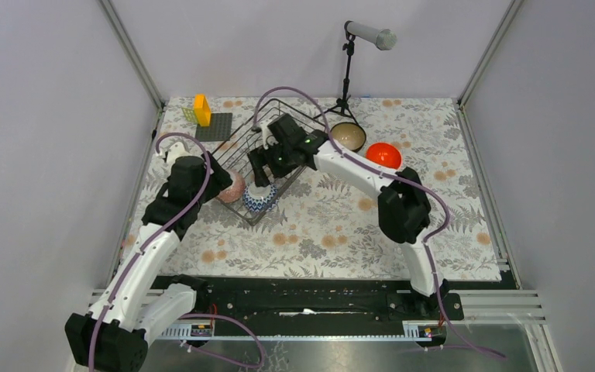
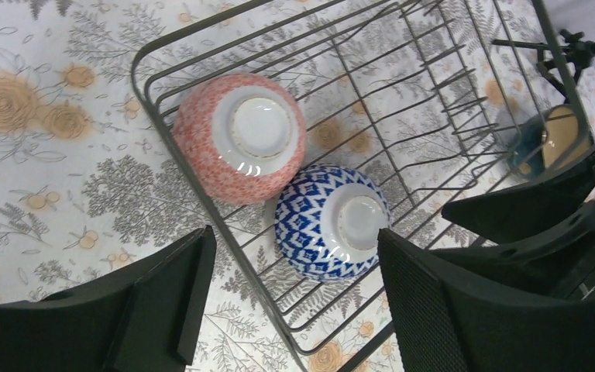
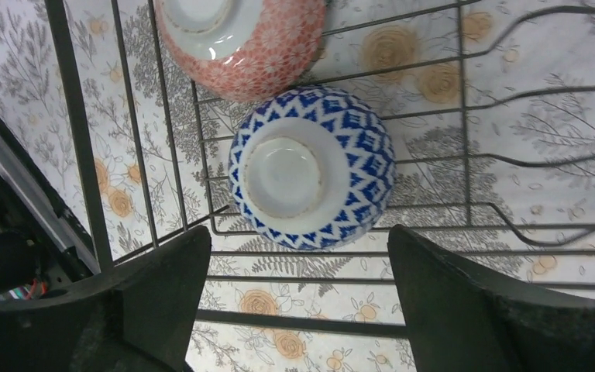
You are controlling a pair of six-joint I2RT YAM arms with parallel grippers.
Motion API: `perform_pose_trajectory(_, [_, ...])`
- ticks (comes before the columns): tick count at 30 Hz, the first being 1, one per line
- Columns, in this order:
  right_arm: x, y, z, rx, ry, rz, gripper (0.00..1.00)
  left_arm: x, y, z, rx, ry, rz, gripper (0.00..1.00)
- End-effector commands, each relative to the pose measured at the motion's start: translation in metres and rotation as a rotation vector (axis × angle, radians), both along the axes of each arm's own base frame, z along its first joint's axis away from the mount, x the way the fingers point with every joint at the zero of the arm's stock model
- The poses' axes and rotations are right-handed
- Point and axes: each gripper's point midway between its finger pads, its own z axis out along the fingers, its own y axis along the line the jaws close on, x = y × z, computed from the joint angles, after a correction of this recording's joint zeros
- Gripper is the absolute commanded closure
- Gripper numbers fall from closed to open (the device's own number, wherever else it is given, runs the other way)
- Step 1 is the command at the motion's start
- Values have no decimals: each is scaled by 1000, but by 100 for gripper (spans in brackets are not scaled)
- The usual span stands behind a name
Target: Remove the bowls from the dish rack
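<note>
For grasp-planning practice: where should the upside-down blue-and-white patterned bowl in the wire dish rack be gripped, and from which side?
Probably from above, closing across the rounded outer wall of the blue-and-white patterned bowl, below its foot ring. Its rim faces down, and the pink speckled bowl crowds one side, so pinch across the free sides.

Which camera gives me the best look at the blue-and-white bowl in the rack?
Right wrist: the blue-and-white bowl lies whole, centred, upside down. Left wrist shows it too, off-centre. Top external shows it tiny, partly hidden by the right hand.
</note>
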Motion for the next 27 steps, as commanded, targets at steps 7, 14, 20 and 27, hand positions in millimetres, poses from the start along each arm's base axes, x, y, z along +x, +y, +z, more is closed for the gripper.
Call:
perform_pose_trajectory(7, [0, 25, -14, -120, -110, 53, 15, -2, 19, 15, 44, -25, 71, 17])
perform_pose_trajectory(14, [2, 28, -35, -188, -136, 39, 16, -4, 30, 18, 76, -38, 109, 17])
perform_pose_trajectory(20, [13, 24, -42, -233, -166, -11, 36, -6, 30, 18, 74, -40, 106, 16])
perform_pose_trajectory(27, [33, 15, -32, -244, -216, -155, 59, -4, 21, 12, 49, -31, 69, 17])
